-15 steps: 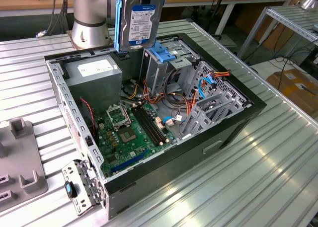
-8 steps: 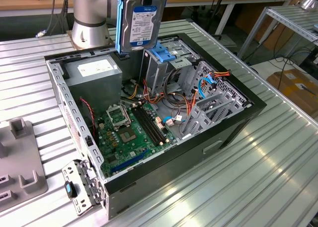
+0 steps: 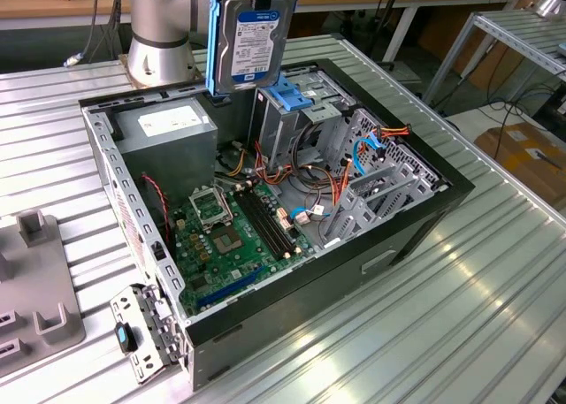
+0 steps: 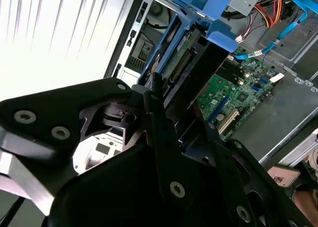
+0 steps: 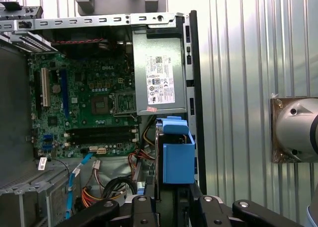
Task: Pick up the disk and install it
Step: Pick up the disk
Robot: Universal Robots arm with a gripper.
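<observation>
Disk [image 3: 252, 37] hangs upright over the open computer case [image 3: 398, 236], near its twelve o'clock edge in the exterior view, with the gripper [image 4: 174, 105] jaws clenched on its sides above the drive cage [image 3: 296, 99].

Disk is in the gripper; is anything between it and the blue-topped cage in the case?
Nothing visible. The gripper holds the disk on edge just above the blue-topped cage, and nothing shows between them. The cable bundle lies lower, beside the cage.

Ribbed metal table [image 3: 495, 333], wooden bench [image 3: 35, 2] behind
</observation>
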